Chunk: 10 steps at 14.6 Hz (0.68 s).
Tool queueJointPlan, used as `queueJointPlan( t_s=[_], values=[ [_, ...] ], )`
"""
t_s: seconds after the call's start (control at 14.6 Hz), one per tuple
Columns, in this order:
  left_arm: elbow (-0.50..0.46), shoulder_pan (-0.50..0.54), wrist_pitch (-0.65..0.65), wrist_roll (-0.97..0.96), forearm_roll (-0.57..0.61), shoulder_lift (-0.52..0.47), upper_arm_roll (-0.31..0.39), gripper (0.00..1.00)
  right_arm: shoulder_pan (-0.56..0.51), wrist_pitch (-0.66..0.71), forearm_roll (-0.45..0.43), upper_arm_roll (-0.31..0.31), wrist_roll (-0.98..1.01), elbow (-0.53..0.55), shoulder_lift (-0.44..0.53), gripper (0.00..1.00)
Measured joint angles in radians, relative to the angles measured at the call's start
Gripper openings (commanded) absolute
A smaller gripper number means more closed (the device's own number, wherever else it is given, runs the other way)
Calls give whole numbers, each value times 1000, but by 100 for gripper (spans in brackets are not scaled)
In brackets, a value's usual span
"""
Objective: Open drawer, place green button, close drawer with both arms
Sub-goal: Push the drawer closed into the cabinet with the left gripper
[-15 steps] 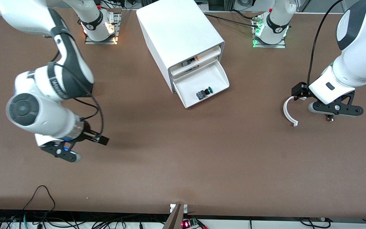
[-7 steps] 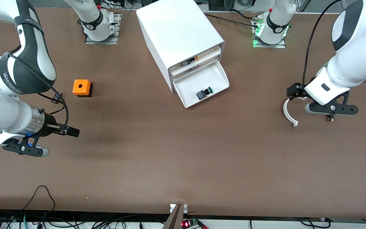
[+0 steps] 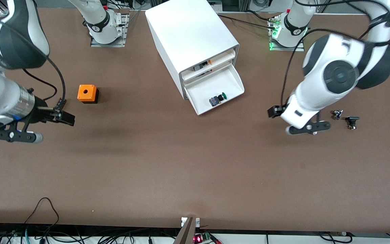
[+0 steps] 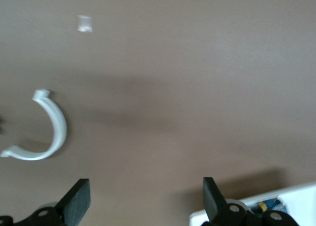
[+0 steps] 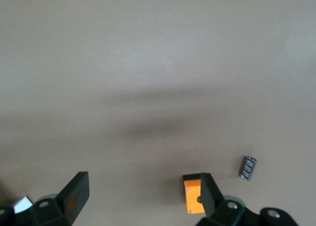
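Note:
The white cabinet (image 3: 188, 30) stands at the middle of the table, close to the robots' bases. Its lowest drawer (image 3: 238, 80) is pulled out. The button (image 3: 219, 98), green cap and blue base, lies in the drawer near its front edge. My left gripper (image 3: 305, 129) hangs open and empty over bare table between the drawer and the left arm's end; in the left wrist view (image 4: 144, 201) a corner of the drawer (image 4: 247, 215) shows. My right gripper (image 3: 12, 136) hangs open and empty over the table at the right arm's end, also seen in the right wrist view (image 5: 142, 194).
An orange box (image 3: 87, 93) with a round hole sits toward the right arm's end, also in the right wrist view (image 5: 191, 195). Two small black parts (image 3: 337, 114) (image 3: 351, 120) lie toward the left arm's end. A white curved piece (image 4: 52, 132) lies under the left arm.
The left arm swung toward the cabinet, uncovering the small black parts and covering the white curved piece. The right arm drew back toward its end of the table, uncovering the orange box.

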<state>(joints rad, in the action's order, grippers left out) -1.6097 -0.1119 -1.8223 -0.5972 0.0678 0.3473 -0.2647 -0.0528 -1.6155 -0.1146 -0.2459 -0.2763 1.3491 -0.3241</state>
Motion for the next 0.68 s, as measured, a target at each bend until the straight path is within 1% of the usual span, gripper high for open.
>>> queueJointPlan(
  t_s=[0.2,0.34,0.48,0.68],
  values=[
    [-134,-59,-224,-179,0,35,-25,100,-5,0,1,7,22,111,118,100],
    [-230,-105,-364,-272,0,49,-29,100,-6,6,12,7,28,163,182,100],
    [-284,-142,-416,-326,0,67,-33,100,-6,28,49,12,48,186,228,100],
    [-307,-172,-452,-355,0,99,-37,100,-5,48,105,61,105,212,290,100]
  ],
)
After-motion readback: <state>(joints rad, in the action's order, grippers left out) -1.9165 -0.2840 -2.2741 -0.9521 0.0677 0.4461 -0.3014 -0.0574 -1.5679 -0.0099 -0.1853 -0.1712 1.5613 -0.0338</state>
